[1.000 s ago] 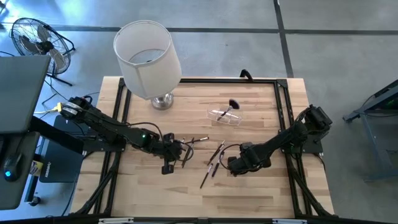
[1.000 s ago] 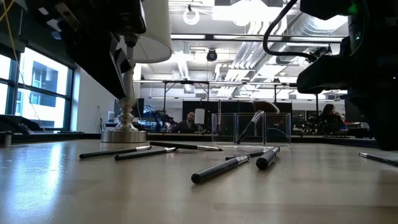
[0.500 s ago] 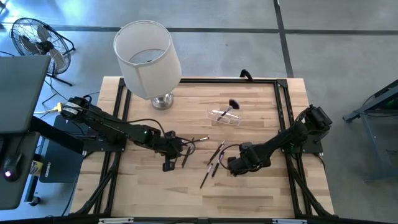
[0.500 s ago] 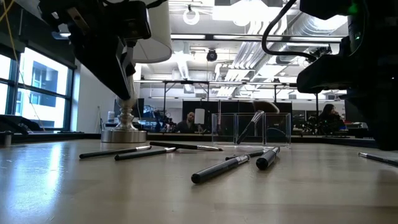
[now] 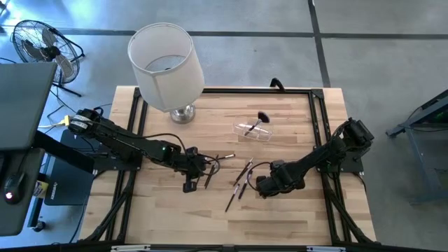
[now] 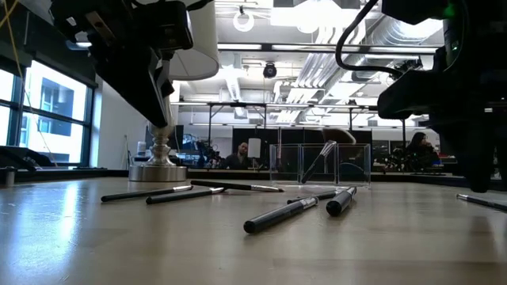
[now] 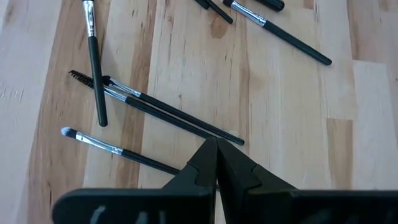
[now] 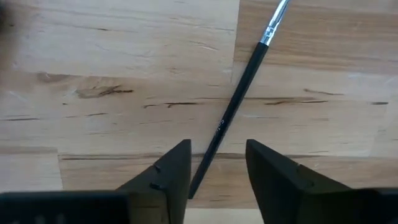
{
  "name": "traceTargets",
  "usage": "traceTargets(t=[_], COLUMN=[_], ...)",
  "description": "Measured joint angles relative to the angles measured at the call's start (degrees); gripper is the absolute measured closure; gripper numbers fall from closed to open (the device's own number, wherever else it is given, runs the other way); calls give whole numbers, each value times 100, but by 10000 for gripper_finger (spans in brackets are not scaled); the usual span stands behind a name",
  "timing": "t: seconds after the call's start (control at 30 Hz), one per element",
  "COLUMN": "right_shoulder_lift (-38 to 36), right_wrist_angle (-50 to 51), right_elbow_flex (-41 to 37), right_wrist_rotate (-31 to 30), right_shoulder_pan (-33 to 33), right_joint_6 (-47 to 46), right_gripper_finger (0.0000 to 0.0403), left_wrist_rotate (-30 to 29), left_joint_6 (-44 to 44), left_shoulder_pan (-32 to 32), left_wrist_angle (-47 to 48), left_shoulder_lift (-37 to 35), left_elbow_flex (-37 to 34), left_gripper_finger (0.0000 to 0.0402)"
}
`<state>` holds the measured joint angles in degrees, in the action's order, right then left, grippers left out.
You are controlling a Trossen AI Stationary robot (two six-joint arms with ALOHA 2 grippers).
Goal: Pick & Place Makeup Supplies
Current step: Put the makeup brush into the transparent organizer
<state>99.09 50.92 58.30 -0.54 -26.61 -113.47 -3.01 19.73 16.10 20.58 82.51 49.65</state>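
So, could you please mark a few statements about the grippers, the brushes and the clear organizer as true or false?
1. The right gripper is open over a dark-handled brush. True.
2. The left gripper is open. False: its fingers are shut together.
3. The clear organizer holds a fluffy brush. True.
4. The lamp lies tipped over on the table. False: it stands upright.
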Motion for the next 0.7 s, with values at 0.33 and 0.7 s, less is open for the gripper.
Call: traceTargets(t=[0.33, 0.7], right_shoulder_lift=[677, 571], right_wrist_angle=[-304, -620], right_elbow_flex=[38, 4], right_wrist_rotate=[160, -499], right_shoulder_pan=[4, -116], right_joint_6=[505, 4580], right_gripper_finger=[264, 388], left_wrist_rotate=[0, -54], left_joint_6=[0, 2], left_shoulder_pan=[0, 0], left_wrist_angle=[-23, -504], left_shoulder_lift=[1, 8], left_elbow_flex=[0, 0], left_gripper_finger=[402, 402])
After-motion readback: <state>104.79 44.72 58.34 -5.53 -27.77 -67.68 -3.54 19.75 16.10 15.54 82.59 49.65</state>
